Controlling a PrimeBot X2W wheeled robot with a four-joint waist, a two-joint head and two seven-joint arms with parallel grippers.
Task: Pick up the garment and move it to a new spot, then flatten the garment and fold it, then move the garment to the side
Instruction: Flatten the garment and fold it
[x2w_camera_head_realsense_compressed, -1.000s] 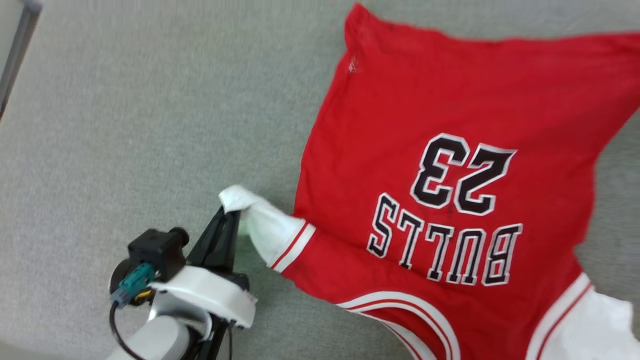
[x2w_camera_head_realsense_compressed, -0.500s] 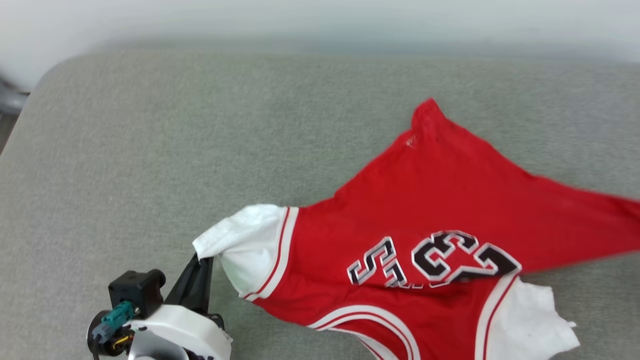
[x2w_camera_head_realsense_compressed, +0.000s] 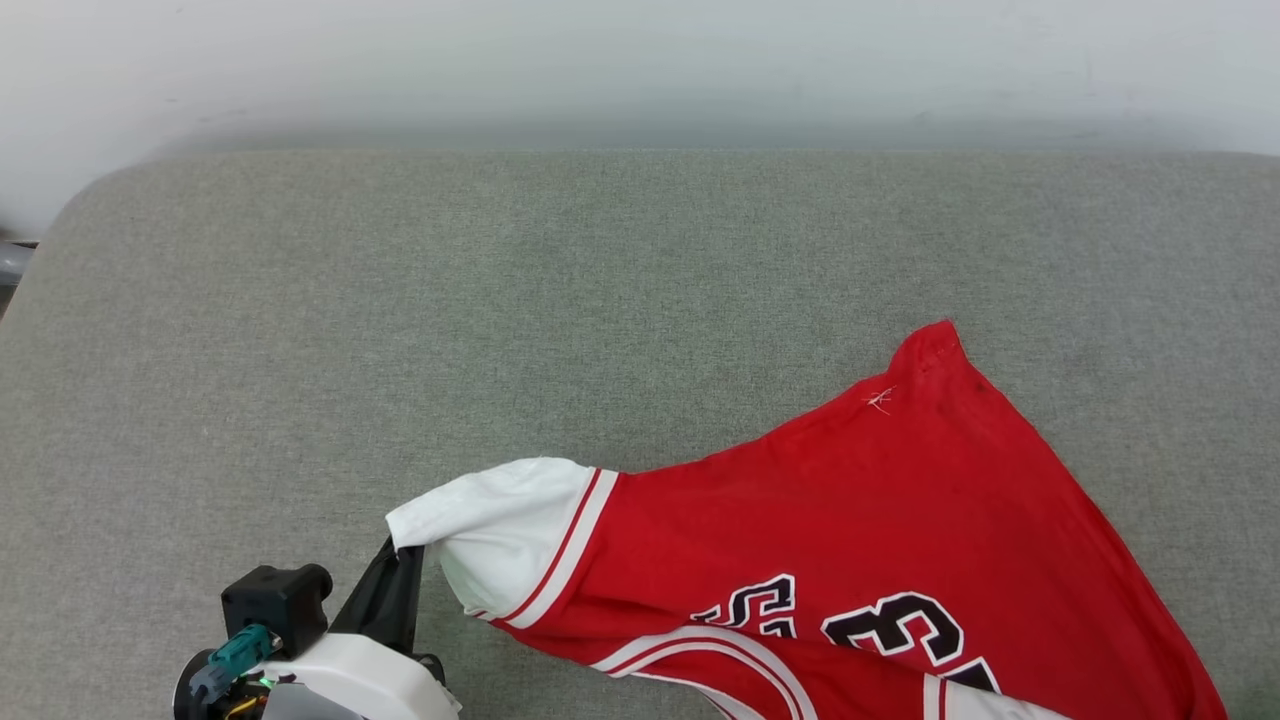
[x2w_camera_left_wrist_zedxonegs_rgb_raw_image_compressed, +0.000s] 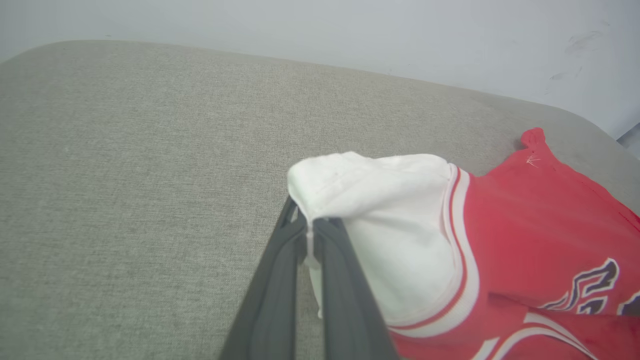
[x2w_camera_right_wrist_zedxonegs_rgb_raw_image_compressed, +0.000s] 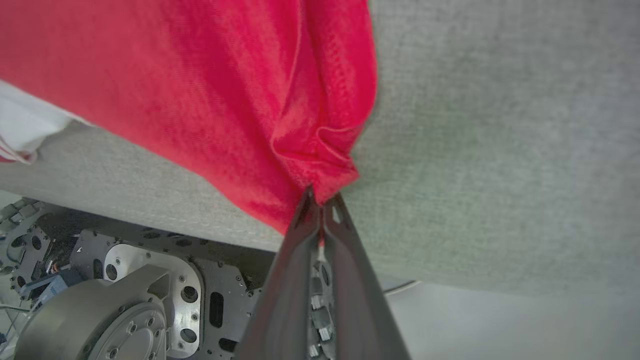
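Observation:
The garment (x2w_camera_head_realsense_compressed: 880, 520) is a red T-shirt with white sleeves, striped trim and black-and-white lettering, stretched over the grey cushioned surface at the lower right of the head view. My left gripper (x2w_camera_head_realsense_compressed: 405, 555) is shut on the edge of the white sleeve (x2w_camera_head_realsense_compressed: 490, 520) and holds it up; the left wrist view shows the same gripper (x2w_camera_left_wrist_zedxonegs_rgb_raw_image_compressed: 310, 235) pinching the sleeve (x2w_camera_left_wrist_zedxonegs_rgb_raw_image_compressed: 380, 220). In the right wrist view my right gripper (x2w_camera_right_wrist_zedxonegs_rgb_raw_image_compressed: 320, 200) is shut on a bunched red corner of the garment (x2w_camera_right_wrist_zedxonegs_rgb_raw_image_compressed: 320, 160). The shirt's lower part runs off the head view's bottom edge.
The grey fabric surface (x2w_camera_head_realsense_compressed: 500, 300) stretches wide to the left and back, bounded by a pale wall (x2w_camera_head_realsense_compressed: 640, 60) behind. Its rounded left corner (x2w_camera_head_realsense_compressed: 60, 230) drops off. The robot's metal base (x2w_camera_right_wrist_zedxonegs_rgb_raw_image_compressed: 100, 300) lies below the surface's front edge in the right wrist view.
The head camera has tilted up, bringing the wall and back edge into view. The garment has been drawn toward me and to the right, with less of the lettering visible. Both grips have held.

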